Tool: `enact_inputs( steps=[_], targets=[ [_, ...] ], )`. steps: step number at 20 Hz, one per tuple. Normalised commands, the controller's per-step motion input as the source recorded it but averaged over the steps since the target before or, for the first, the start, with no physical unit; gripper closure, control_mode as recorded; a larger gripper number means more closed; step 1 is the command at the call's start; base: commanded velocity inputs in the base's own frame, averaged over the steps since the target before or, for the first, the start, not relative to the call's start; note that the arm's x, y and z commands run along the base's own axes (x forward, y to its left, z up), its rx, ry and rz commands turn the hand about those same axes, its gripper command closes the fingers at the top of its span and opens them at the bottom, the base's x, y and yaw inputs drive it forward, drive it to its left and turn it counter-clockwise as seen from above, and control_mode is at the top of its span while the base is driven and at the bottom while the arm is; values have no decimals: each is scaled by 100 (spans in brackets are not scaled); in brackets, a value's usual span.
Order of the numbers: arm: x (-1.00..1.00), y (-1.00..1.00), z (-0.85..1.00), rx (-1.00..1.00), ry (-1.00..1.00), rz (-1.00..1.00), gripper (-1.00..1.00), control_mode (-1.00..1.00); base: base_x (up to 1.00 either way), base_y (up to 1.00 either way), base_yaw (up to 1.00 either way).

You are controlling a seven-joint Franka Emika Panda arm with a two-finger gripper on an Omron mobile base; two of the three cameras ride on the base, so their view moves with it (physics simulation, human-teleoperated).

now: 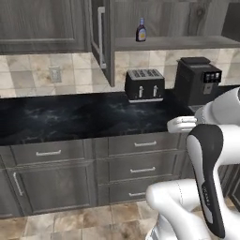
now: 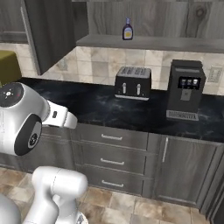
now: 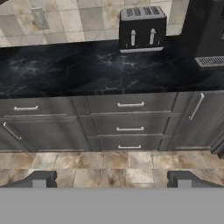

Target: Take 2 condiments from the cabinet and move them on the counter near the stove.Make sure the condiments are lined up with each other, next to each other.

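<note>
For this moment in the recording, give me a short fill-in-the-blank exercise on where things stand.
1. The dark brown bottle stands on the cabinet's grey ____.
2. On the counter, the appliance just left of the coffee machine is a ____.
3. The cabinet door with the long bar handle is swung ____.
4. The pincer, pointed toward the drawers, has its jaws ____.

Missing words: shelf; toaster; open; open
</note>
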Motion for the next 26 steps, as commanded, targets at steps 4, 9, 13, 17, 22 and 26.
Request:
enact_inputs(
  steps=[4, 9, 13, 17, 22, 26],
  targets=[
    [0, 0, 0, 0, 0, 0, -100, 100, 8, -29, 10],
    [0, 0, 0, 0, 0, 0, -100, 100, 13, -18, 4],
    [0, 0, 0, 0, 0, 0, -100, 100, 27, -16, 0],
    [0, 0, 0, 0, 0, 0, -100, 100, 43, -29, 0],
    [0, 0, 0, 0, 0, 0, -100, 100, 48, -34, 0],
    [0, 0, 0, 0, 0, 0, -100, 100, 49, -31, 0]
  ],
)
